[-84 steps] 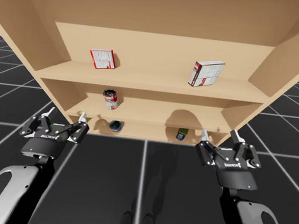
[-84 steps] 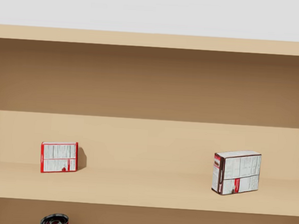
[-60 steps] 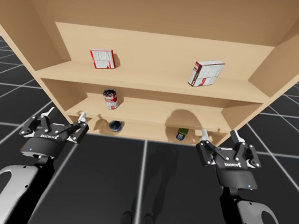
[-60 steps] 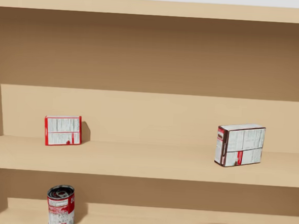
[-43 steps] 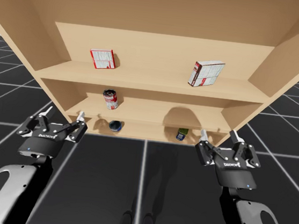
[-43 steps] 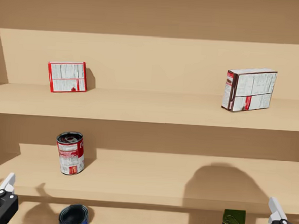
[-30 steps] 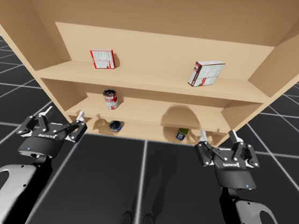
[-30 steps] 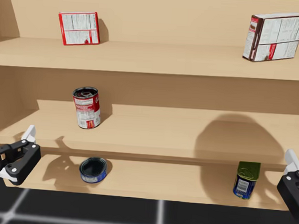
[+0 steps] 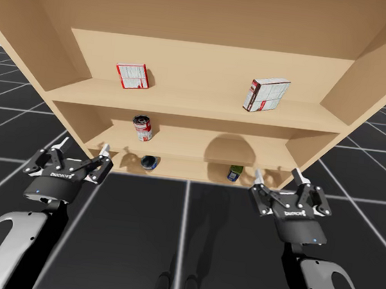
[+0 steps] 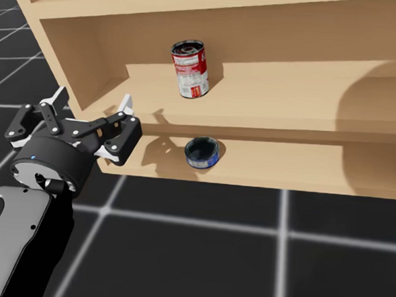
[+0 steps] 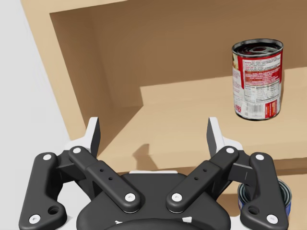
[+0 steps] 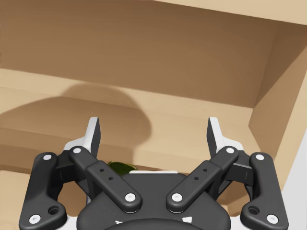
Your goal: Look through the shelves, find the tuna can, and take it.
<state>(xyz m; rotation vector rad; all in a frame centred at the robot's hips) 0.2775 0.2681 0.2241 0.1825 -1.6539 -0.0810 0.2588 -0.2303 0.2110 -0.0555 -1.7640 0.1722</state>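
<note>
Left gripper (image 10: 93, 99) and right gripper (image 9: 278, 173) were both released; flat blue can (image 10: 202, 153) sat mid-frame, red can (image 10: 191, 68) stood upper centre.

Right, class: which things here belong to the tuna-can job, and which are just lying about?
Job: low blue can, likely the tuna, on the bottom shelf; open left end effector, nearest it; open right end effector.
Lying about: tall red can; red box and white box on the top shelf; green-lidded container.
</note>
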